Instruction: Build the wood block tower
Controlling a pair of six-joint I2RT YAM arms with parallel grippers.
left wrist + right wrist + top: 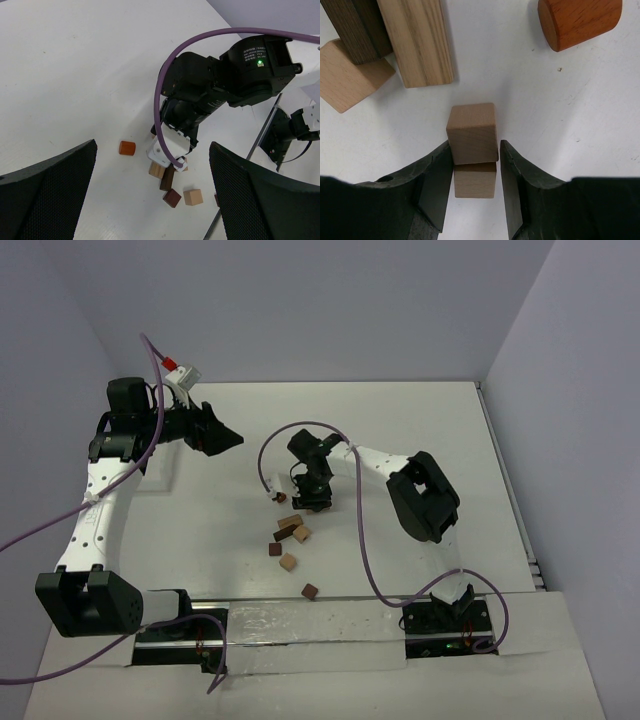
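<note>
**Right gripper part open around a two-cube tower; left gripper wide and well off**

The tower (472,150) stands two pale tan cubes high on the white table (420,430). Its upper cube (471,131) is turned a little askew on the lower cube (475,181). The right gripper (475,150) sits over the tower from above, fingers drawn narrow on both sides of the upper cube, not yet gripping it. In the top view this gripper hides most of the tower.

The other wood blocks (292,530) lie loose around the tower. In the right wrist view a pale bar (415,40) lies near the tower. A dark brown bar (350,25) lies against the pale bar's far side, and a loose tan cube (350,75) touches the dark bar. A reddish-orange round block (580,22) lies apart from the tower, off to the other side from the bars.

From above, three single blocks lie farther from the tower, toward the arm bases. These are a reddish-brown cube (275,549), a farther tan cube (289,561) and, farthest of all, a dark brown cube (310,590).

The left gripper (218,437) hangs well apart from the tower, to its left. Its fingers are spread wide and hold nothing.
</note>
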